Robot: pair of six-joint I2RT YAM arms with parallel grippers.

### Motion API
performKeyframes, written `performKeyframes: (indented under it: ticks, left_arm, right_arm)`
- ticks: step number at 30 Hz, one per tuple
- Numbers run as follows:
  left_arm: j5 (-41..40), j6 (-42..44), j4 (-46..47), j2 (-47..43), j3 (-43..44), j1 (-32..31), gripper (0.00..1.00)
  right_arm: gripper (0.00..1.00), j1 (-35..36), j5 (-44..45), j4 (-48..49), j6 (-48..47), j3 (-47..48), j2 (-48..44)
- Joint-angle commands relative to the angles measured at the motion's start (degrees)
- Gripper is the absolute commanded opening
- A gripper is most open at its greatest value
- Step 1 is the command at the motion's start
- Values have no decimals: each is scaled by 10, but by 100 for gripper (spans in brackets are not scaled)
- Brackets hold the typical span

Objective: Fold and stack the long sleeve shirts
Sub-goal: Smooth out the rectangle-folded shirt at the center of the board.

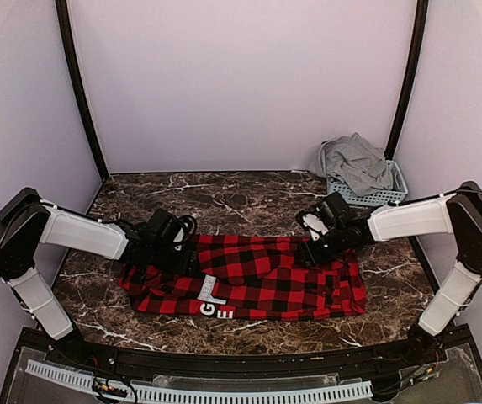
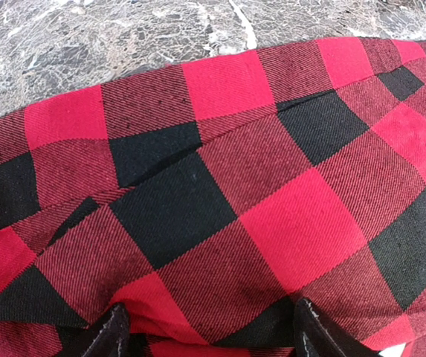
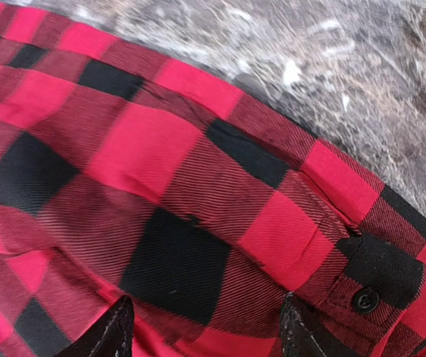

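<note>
A red-and-black checked long sleeve shirt [image 1: 266,278] lies folded into a wide band across the middle of the marble table [image 1: 224,194], its white block letters [image 1: 214,300] towards the front. My left gripper [image 1: 172,244] hovers low over its far left edge. In the left wrist view its fingertips [image 2: 113,332] stand wide apart with checked cloth [image 2: 220,193] lying under them, so the gripper [image 2: 211,335] is open. My right gripper [image 1: 315,244] is at the far right edge, also open [image 3: 207,335] over the cloth [image 3: 160,186]. A light grey shirt [image 1: 357,162] is bunched in the basket.
A pale blue slatted basket [image 1: 380,197] stands at the back right corner against the wall. Black frame posts [image 1: 81,93] rise at both back corners. A buttoned cuff [image 3: 364,300] of the checked shirt shows at the right of the right wrist view.
</note>
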Motion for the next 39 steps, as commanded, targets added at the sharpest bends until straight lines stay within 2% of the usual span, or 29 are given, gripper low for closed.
performKeyframes:
  ticks: [1, 7, 13, 18, 24, 29, 39]
  left_arm:
    - [-21, 6, -24, -12, -6, 1, 74]
    - [-47, 15, -20, -23, -12, 1, 75]
    - [-73, 31, -28, -21, -5, 1, 76]
    - [-64, 31, -29, -40, 2, 1, 76]
    - [36, 13, 35, -90, -8, -1, 76]
    - [136, -12, 130, -96, -13, -15, 75]
    - [165, -8, 163, 15, 48, -108, 67]
  right_arm:
    - [63, 4, 95, -9, 0, 16, 38]
    - [65, 5, 181, -27, -2, 4, 26]
    - [69, 5, 190, -66, -10, 11, 1]
    - [72, 10, 110, -69, -11, 21, -30]
    - [70, 11, 7, -22, 1, 28, -66]
    - [65, 10, -21, 27, 26, 50, -19]
    - [58, 8, 18, 27, 69, 109, 110]
